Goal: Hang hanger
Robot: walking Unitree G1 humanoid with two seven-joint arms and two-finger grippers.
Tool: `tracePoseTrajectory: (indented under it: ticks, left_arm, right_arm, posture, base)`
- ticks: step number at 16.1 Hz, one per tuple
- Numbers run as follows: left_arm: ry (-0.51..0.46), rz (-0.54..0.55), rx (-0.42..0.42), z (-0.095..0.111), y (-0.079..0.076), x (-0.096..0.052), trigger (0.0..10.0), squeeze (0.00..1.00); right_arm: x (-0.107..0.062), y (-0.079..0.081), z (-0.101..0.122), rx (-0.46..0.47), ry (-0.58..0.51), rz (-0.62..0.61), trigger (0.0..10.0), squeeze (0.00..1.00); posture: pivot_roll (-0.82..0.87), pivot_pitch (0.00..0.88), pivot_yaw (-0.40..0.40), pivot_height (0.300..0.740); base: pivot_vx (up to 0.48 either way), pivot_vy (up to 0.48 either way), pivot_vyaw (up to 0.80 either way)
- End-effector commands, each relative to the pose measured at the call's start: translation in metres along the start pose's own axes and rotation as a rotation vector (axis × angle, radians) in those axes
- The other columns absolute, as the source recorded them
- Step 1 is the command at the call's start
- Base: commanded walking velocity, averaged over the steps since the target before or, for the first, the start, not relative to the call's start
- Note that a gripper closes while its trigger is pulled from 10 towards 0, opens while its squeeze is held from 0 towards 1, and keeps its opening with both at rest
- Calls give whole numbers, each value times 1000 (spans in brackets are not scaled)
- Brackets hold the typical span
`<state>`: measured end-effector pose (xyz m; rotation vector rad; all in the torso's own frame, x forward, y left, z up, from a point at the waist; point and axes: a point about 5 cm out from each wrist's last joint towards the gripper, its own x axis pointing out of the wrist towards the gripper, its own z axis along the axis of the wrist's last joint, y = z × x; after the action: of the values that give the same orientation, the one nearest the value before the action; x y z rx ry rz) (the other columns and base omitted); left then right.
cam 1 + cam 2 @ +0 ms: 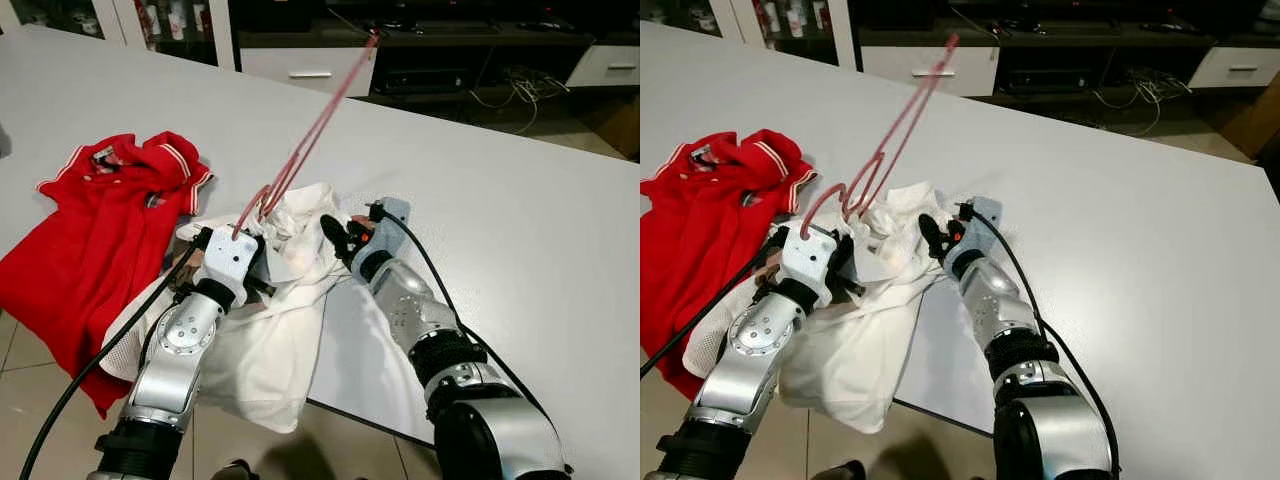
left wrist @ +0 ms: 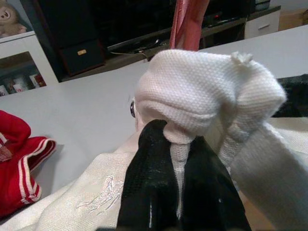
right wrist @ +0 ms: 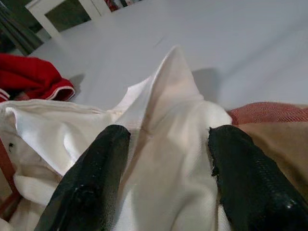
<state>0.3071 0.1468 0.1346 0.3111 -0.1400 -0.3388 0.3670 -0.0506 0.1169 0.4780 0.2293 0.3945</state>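
Note:
A pink-red hanger (image 1: 312,138) sticks up out of a bunched white polo shirt (image 1: 265,350) and slants toward the far side of the table. Its curved end (image 1: 826,205) lies just above my left gripper. My left gripper (image 2: 177,159) is shut on a fold of the white shirt, with cloth pinched between its black fingers and the hanger (image 2: 188,21) rising behind the bunch. My right gripper (image 1: 335,235) is at the shirt's right side. It is open, and a peak of white cloth stands between its fingers (image 3: 98,159).
A red polo shirt (image 1: 90,230) lies crumpled to the left on the white table (image 1: 520,200). Part of the white shirt hangs over the table's near edge. A dark cabinet with white drawers (image 1: 310,68) and cables stands beyond the table.

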Motion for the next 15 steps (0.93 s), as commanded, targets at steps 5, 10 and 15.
tracePoseTrajectory:
  ticks: [5,10,15]
  left_arm:
    - [93,-28,-34,-18,-10,-8,0,0]
    - [93,-38,-32,-18,-12,-7,0,0]
    - [93,-42,-30,-18,-12,-7,0,0]
  right_arm:
    - [6,17,-4,19,22,58,10000,0]
    - [7,33,-14,73,69,189,10000,0]
    - [4,41,-22,104,98,276,1804,0]
  posture:
    - [157,128,-68,740]
    - [153,122,-64,740]
    - [153,119,-63,740]
  base:
    - [0,0,0]
    - [0,0,0]
    - [0,0,0]
